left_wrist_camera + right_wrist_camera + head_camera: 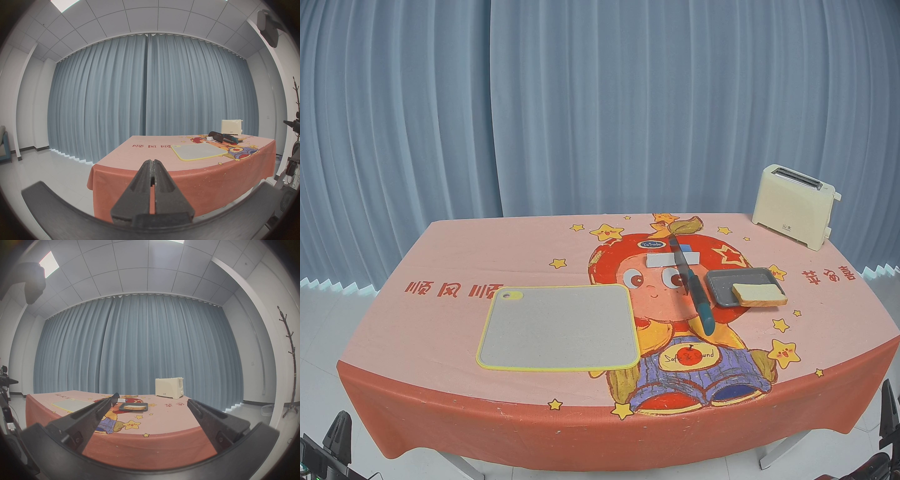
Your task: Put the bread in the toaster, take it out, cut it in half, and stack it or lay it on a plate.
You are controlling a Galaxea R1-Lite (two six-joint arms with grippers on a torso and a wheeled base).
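My left gripper is clenched on nothing and my right gripper is released, both off the near edge of the pink tablecloth with red lettering. The pale square bread slice lies in a dark grey tray, right of the blue-handled knife. The cream toaster stands far right.

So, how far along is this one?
Done: nothing. The bread lies whole on the grey tray, apart from the toaster; the knife rests on the table beside the cutting board. In hand: nothing; the left gripper is shut empty, the right gripper open, both short of the table. Left: toasting, cutting, plating.
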